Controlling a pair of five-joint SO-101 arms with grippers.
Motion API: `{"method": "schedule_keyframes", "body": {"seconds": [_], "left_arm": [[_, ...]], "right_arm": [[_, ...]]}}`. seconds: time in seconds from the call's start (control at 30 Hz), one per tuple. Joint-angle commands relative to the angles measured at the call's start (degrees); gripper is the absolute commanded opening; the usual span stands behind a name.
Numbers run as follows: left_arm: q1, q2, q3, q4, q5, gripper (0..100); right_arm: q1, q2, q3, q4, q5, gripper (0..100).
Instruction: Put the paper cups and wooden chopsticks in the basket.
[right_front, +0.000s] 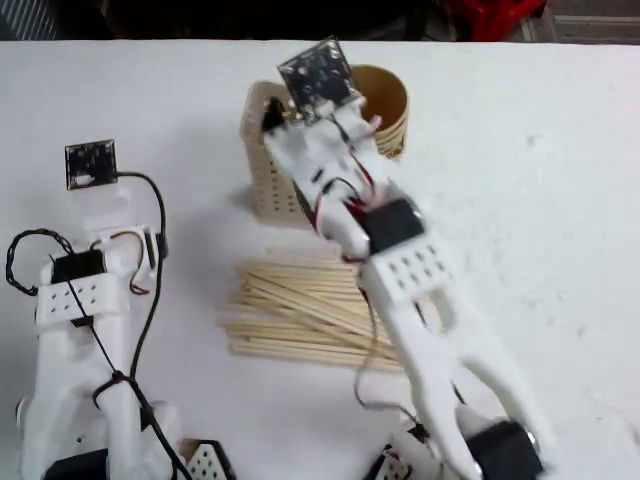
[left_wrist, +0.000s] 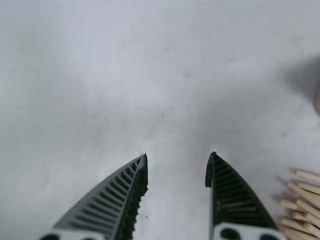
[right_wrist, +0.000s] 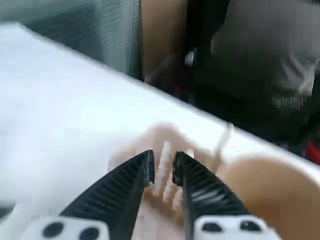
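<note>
The cream slatted basket (right_front: 262, 160) stands at the back of the table with brown paper cups stacked at its right side. My right gripper (right_wrist: 163, 168) hangs over the basket (right_wrist: 150, 137), jaws slightly apart and empty; one stick (right_wrist: 223, 142) leans beside them, with the cups (right_wrist: 272, 192) close by. A pile of chopsticks (right_front: 300, 315) lies on the table in front of the basket. My left gripper (left_wrist: 176, 167) is open just above the bare table, with the pile's ends (left_wrist: 302, 200) off to one side.
The white table (right_front: 530, 200) has free room to the right and left of the basket. My left arm (right_front: 85, 290) sits folded at the near left. Dark clutter lies beyond the table's far edge.
</note>
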Motion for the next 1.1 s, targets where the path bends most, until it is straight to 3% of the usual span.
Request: {"method": "schedule_keyframes", "body": {"seconds": [0.0, 0.1, 0.2, 0.3, 0.43, 0.67, 1.07], "left_arm": [[-0.84, 0.04, -0.35, -1.14, 0.70, 20], [-0.84, 0.04, -0.35, -1.14, 0.70, 20], [-0.84, 0.04, -0.35, -1.14, 0.70, 20], [-0.84, 0.04, -0.26, -1.14, 0.70, 20], [-0.92, 0.13, -0.26, -1.14, 0.70, 20], [-0.92, 0.13, -0.26, -0.97, 0.62, 20], [-0.84, 0.13, -0.26, -1.14, 0.44, 20]], "right_arm": [[0.57, -11.82, -1.49, 19.03, 0.53, 7.5], [-2.15, -16.40, -1.23, 29.14, 5.89, 7.6], [-6.64, -15.34, 1.23, 36.88, 16.44, 8.1], [-9.89, -11.30, 8.09, 38.37, 22.95, 8.1], [-11.03, -3.82, 19.08, 28.88, 28.48, 8.5], [-11.12, 9.27, 27.78, 12.62, 29.71, 16.5], [-8.48, 18.07, 27.43, 4.97, 29.71, 6.7]]}}
